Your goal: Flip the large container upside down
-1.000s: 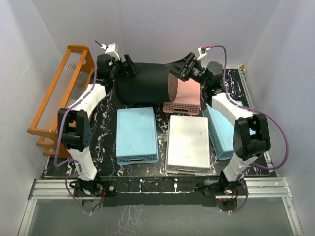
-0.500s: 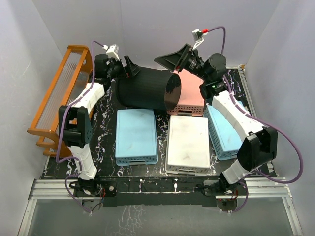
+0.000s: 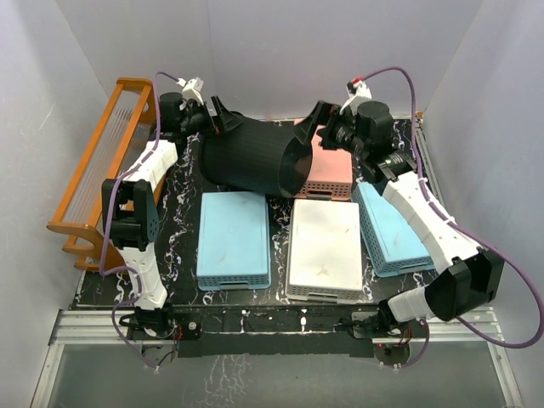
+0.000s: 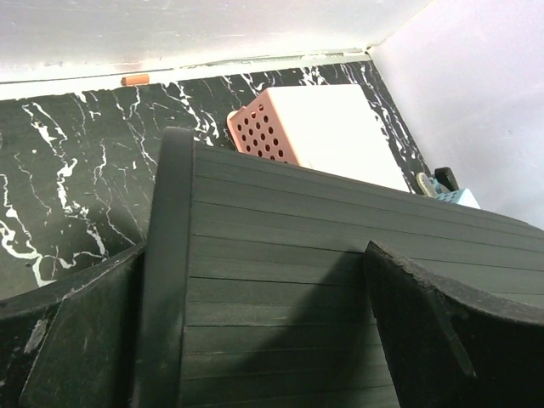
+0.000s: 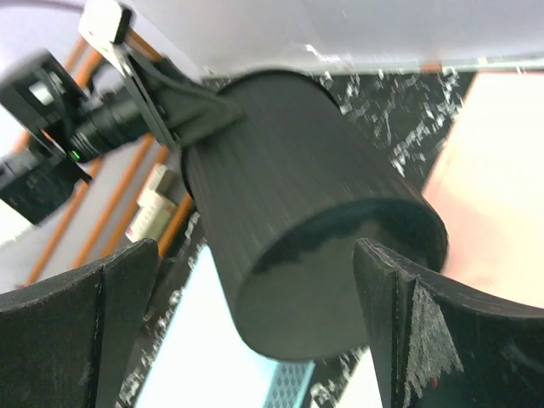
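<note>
Top view: the black bin (image 3: 246,157) is lying on its side at the back of the table (image 3: 178,221), slanting. Its right end is at the edge of the pink basket (image 3: 333,174); touching or not, I cannot tell. So the flip is not done yet, approx. half way in my judgement. The left gripper (image 3: 219,115) is sitting at the bin's left end. The right gripper (image 3: 321,129) is hanging just beside the top of the right end.

Left wrist view: your left fingers (image 4: 76,348) are standing wide apart, w/ the bin's thick end band and ribbed side between them. They are clamping nothing. I cannot tell if a pad is touching the plastic.

Right wrist view: the pic is blurred. The right fingers (image 5: 442,340) are also spread wide. The bin's round end is showing in the gap but farther off, so no contact as far as I see. Mouth or bottom, I cannot tell.

Risks, as I am judging them:
- Neither gripper is holding the bin and it is round, so it can roll to the front onto the blue basket (image 3: 234,238).
- If you push only on one end, it may pivot and drop back instead of going over.
- The right end can catch the pink basket & drag it.
- Both arms are working close together at the back, so they may hit each other.
</note>
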### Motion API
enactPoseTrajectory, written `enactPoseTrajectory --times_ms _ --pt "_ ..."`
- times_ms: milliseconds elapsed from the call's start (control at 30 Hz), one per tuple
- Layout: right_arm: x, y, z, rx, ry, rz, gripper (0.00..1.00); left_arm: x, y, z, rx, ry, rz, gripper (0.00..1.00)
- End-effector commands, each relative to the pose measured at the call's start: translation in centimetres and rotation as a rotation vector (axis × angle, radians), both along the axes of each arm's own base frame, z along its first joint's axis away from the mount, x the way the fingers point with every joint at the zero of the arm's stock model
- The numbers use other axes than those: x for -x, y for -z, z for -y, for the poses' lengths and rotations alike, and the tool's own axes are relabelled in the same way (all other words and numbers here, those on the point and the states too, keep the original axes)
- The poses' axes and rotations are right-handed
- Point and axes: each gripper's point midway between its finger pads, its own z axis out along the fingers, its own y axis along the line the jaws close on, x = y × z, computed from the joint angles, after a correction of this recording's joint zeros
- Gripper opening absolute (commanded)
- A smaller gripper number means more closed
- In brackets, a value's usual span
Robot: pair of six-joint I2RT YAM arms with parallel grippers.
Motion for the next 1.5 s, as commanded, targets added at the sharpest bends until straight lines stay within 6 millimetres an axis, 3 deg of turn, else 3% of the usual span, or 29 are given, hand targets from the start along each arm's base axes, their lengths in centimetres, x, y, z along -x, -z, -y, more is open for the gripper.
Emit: enactPoseTrajectory --times_ms 0,167,267,400,567,667,900,1100,1233,1467 --pt "1.9 2.8 1.7 0.102 0.014 0.011 0.98 2.4 9.6 -1.0 0.04 0.063 -0.343 0.99" --pt "4.1 5.1 1.4 0.081 -0.038 -0.027 0.98 1.3 10.7 -2.4 0.089 0.048 -0.377 0.99" --pt "5.8 5.9 -0.2 0.012 -0.152 -0.036 0.98 1.0 11.5 -2.7 0.07 0.037 -0.395 0.99" --pt "8.6 5.1 -2.5 -0.108 -0.337 0.013 0.98 0.9 12.3 -3.1 0.043 0.023 -0.415 0.99" --pt "9.8 3.8 -4.1 -0.23 -0.44 0.03 0.98 0.5 12.7 -3.3 0.039 0.016 -0.42 0.99" --pt "9.6 2.2 -5.9 -0.301 -0.478 0.074 0.98 0.3 12.6 -3.2 0.053 0.014 -0.424 0.99" --pt "7.5 1.6 -9.5 -0.31 -0.493 0.071 0.98 -0.1 12.8 -3.6 0.027 0.004 -0.431 0.99" --pt "6.6 1.1 -10.9 -0.34 -0.521 0.09 0.98 -0.2 11.4 -3.8 0.055 -0.008 -0.405 0.99" --pt "6.1 0.7 -11.4 -0.331 -0.523 0.099 0.98 -0.3 11.6 -4.5 -0.002 -0.034 -0.401 0.99" --pt "3.9 -2.1 -12.6 -0.331 -0.516 0.143 0.98 -0.4 11.0 -5.0 -0.025 -0.06 -0.382 0.99"
